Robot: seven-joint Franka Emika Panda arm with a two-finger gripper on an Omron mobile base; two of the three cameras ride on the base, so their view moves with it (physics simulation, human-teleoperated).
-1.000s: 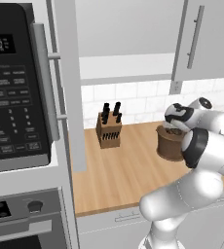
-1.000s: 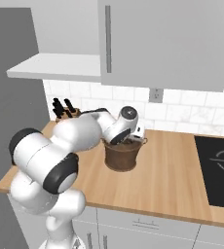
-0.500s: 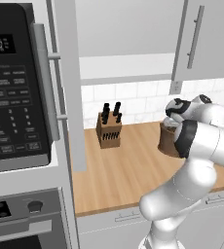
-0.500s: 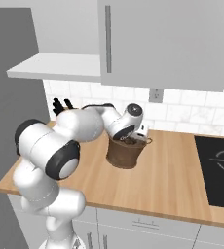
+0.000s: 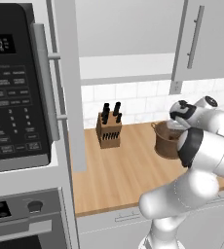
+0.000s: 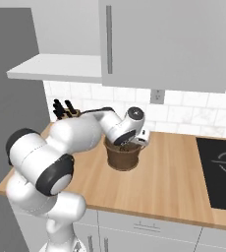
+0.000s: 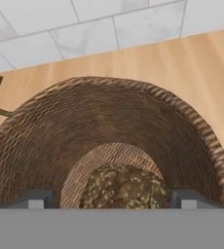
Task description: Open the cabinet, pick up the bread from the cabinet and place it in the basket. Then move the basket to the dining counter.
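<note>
Bread [image 7: 123, 187], dark speckled lump on the basket [image 7: 60, 126] floor, between wide-spread hand [image 7: 111, 198] tips

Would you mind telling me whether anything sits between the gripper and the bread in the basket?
Nothing visible does. In the hand view the bread lies on the floor of the basket, directly ahead between the open fingertips. The gripper hangs just over the basket's open mouth, with no other item inside.
</note>
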